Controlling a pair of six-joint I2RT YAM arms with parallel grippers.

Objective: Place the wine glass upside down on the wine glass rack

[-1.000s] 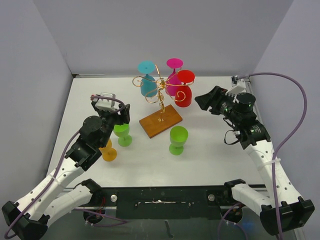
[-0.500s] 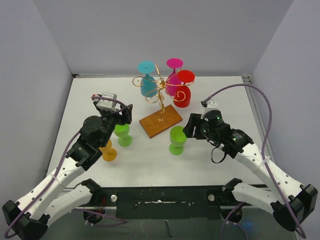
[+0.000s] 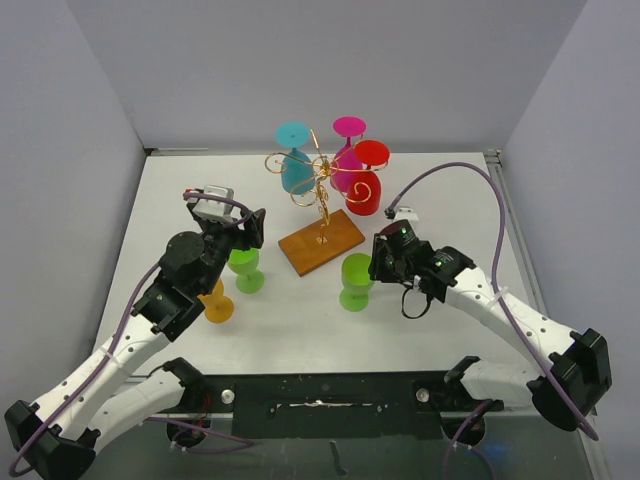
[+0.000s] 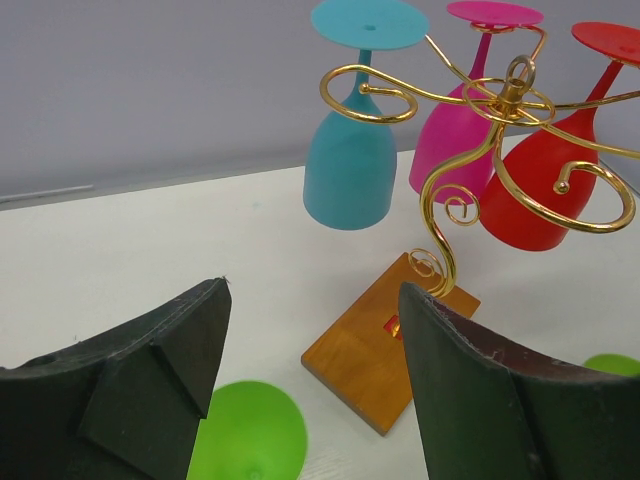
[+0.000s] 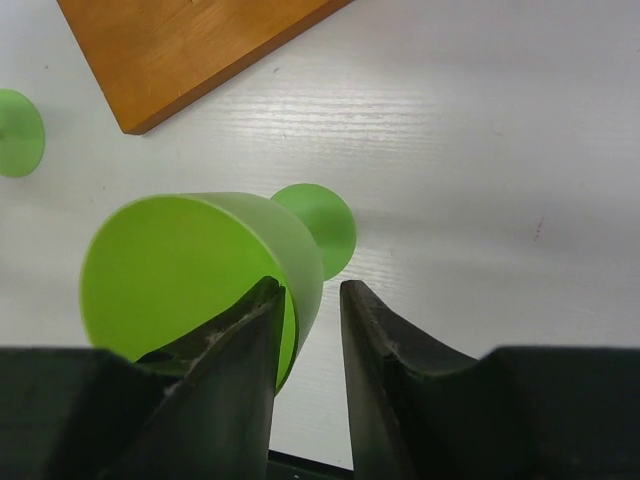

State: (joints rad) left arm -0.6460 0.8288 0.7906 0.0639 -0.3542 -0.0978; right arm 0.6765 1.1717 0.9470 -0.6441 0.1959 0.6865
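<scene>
A white bench (image 3: 180,175) holds a wine glass rack (image 3: 322,195): thin gold wire with curled scroll arms on a central stem, fixed to a flat rectangular brown wooden base (image 3: 321,241). Three glasses hang upside down from its arms: a teal wine glass (image 3: 295,168), a magenta wine glass (image 3: 346,165) and a red wine glass (image 3: 367,190).

A lime-green plastic wine glass (image 3: 356,278) stands upright on the bench, just beside the near right corner of the wooden base. The right end effector (image 3: 378,258) is at its rim. In the right wrist view, one finger is inside the bowl and the other outside, with the wall between them. They do not pinch it yet.

The left end effector (image 3: 250,228) is released, its fingers spread wide and empty, above a second green wine glass (image 3: 243,268). An orange wine glass (image 3: 215,303) stands near it.
</scene>
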